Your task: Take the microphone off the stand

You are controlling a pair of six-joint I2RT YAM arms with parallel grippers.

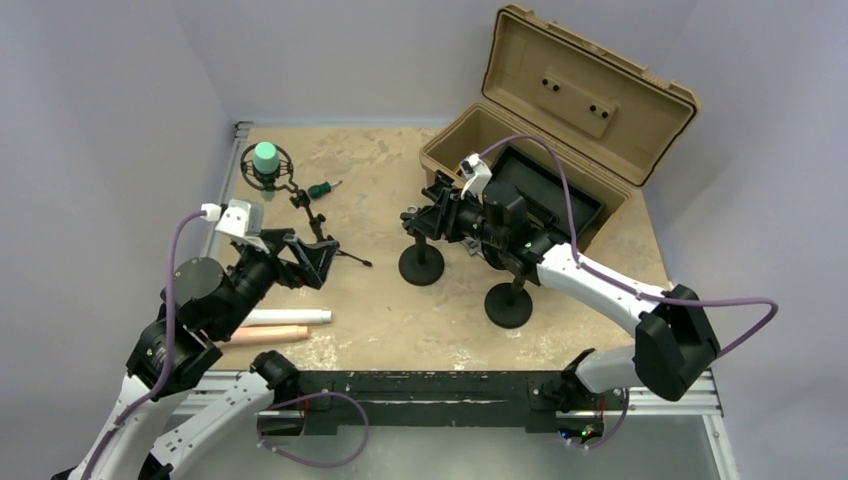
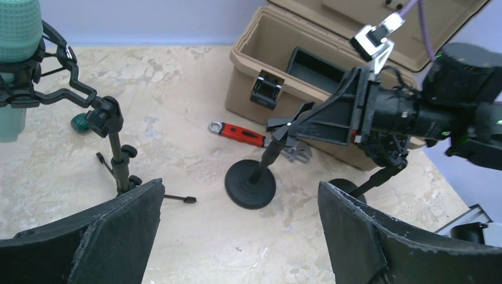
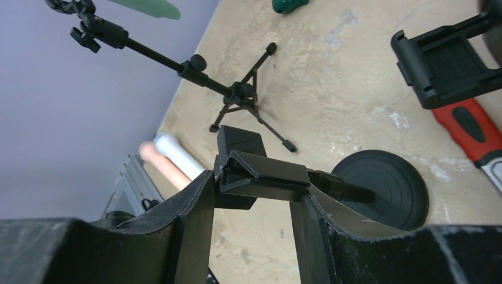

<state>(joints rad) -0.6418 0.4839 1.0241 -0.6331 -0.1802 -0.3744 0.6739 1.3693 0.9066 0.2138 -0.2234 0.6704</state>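
The green microphone (image 1: 265,157) sits in a black shock mount on a small tripod stand (image 1: 316,225) at the back left; it also shows in the left wrist view (image 2: 18,29). My left gripper (image 1: 318,265) is open and empty, just in front of the tripod's legs (image 2: 118,160); its fingers (image 2: 118,236) stand wide apart. My right gripper (image 1: 422,215) is shut on the black clamp head (image 3: 260,177) of a round-base stand (image 1: 421,265), right of the microphone.
An open tan toolbox (image 1: 580,90) stands at the back right. A second round-base stand (image 1: 509,305) is near the right arm. A red-handled wrench (image 2: 240,133), a green screwdriver (image 1: 322,188) and white and pink cylinders (image 1: 285,317) lie on the table.
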